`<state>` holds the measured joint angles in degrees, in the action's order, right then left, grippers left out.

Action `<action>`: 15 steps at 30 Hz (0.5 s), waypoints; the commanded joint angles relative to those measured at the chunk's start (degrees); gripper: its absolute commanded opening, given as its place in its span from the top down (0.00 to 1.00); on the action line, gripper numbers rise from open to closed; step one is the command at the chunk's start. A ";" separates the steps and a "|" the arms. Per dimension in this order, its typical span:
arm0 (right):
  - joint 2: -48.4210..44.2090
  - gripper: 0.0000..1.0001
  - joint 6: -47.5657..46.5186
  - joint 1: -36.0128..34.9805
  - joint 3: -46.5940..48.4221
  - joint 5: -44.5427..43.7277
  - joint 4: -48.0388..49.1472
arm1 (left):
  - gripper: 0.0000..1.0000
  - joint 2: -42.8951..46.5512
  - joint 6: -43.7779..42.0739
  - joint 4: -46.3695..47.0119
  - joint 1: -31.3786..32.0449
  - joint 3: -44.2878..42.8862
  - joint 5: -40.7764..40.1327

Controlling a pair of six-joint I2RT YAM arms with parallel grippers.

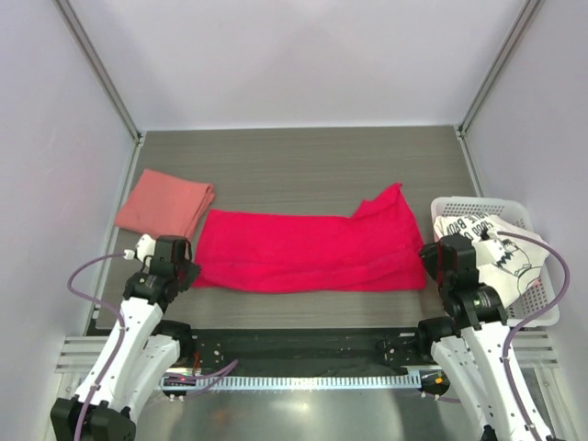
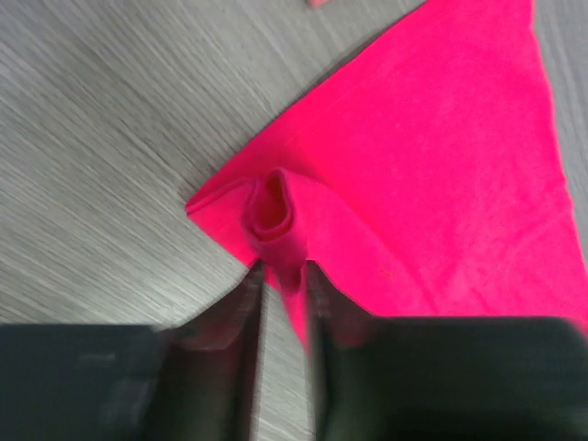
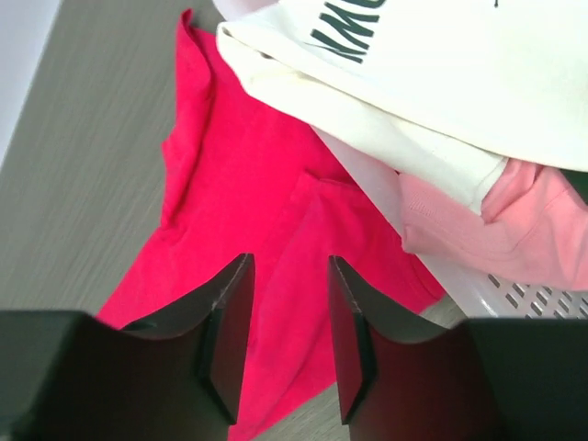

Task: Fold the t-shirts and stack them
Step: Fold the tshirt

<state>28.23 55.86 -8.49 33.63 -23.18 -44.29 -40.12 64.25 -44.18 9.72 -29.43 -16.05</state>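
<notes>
Few unreadable black letters [image 3: 350,31], white t-shirt [image 3: 441,73]

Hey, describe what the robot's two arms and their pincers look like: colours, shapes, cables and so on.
The left arm and right arm have white shell links with black joint housings. A pale purple cable loops out beside each wrist. The left pincer and right pincer each have two flat black fingers; the right one's taper to angular tips, the left one's look blurred.

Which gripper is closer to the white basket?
Right. The right gripper sits just beside the white basket, over one end of the crimson t-shirt; the left gripper is at its opposite end.
</notes>
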 commanded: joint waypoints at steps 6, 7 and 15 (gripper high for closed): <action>3.21 0.54 -10.56 0.23 8.81 3.66 2.27 | 0.25 8.30 -2.46 -4.68 1.71 -5.37 -0.91; 5.06 0.54 -11.72 0.23 9.78 4.97 3.33 | 0.25 8.48 -2.81 -5.90 1.71 -7.64 -1.08; 28.18 0.55 -17.18 0.23 19.27 6.49 7.64 | 0.13 -4.86 -12.29 -7.68 1.71 -22.68 -3.46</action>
<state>51.55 42.26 -8.40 49.74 -17.67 -40.07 -39.42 57.76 -51.86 11.29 -47.68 -18.24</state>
